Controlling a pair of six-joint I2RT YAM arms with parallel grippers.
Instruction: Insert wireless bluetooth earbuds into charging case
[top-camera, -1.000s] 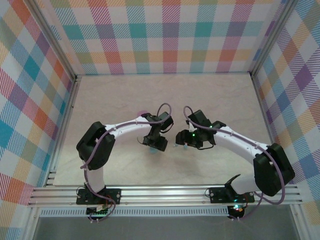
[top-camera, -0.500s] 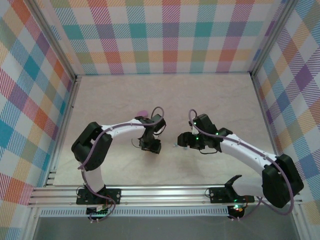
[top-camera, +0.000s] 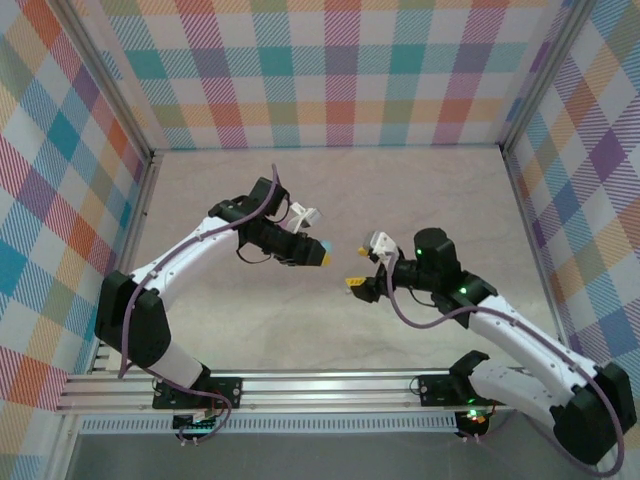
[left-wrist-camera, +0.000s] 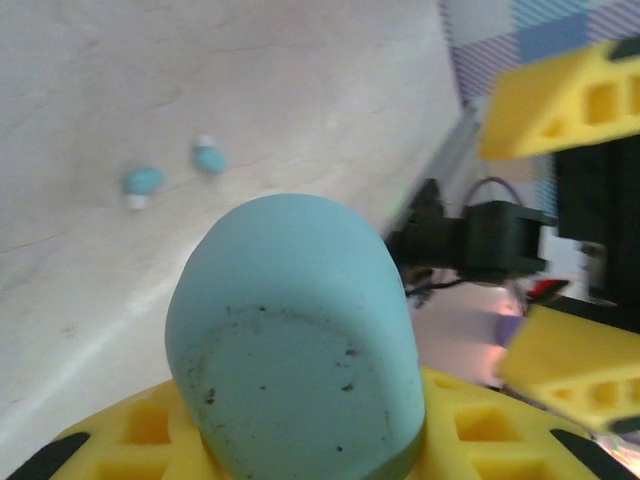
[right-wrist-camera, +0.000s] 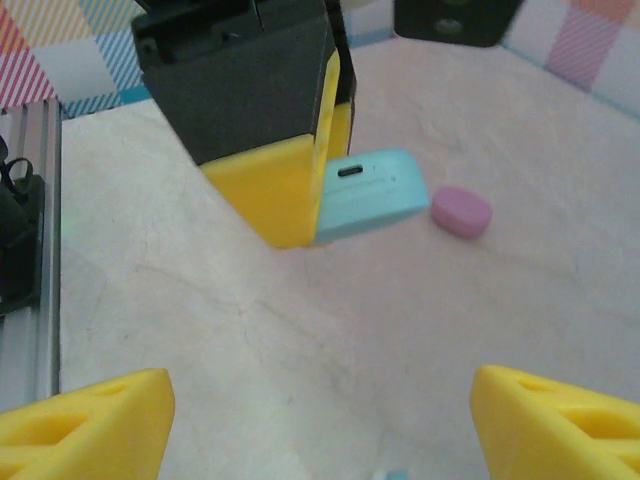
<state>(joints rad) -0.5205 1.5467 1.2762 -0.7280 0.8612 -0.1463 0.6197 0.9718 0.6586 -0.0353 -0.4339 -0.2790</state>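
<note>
My left gripper (top-camera: 314, 250) is shut on a light blue oval charging case (top-camera: 326, 247), held off the table with its lid closed. From the left wrist, the case (left-wrist-camera: 300, 340) looms large over a yellow finger (left-wrist-camera: 480, 435). Two light blue earbuds (left-wrist-camera: 143, 183) (left-wrist-camera: 209, 157) lie on the table beyond it. My right gripper (top-camera: 362, 266) faces the left one, open and holding nothing. In the right wrist view the blue case (right-wrist-camera: 372, 195) sticks out of the left gripper's yellow finger (right-wrist-camera: 275, 195). One blue earbud (right-wrist-camera: 397, 476) peeks in at the bottom edge. The pinkish buds are out of view.
A pink oval case (right-wrist-camera: 461, 212) lies closed on the beige table (top-camera: 420, 190) behind the blue case. Checkered walls (top-camera: 340, 70) enclose the table at the back and both sides. A metal rail (top-camera: 330, 385) runs along the near edge.
The left arm has swung up and outward, carrying the blue case off the table. The right gripper has risen and turned towards the left gripper.
</note>
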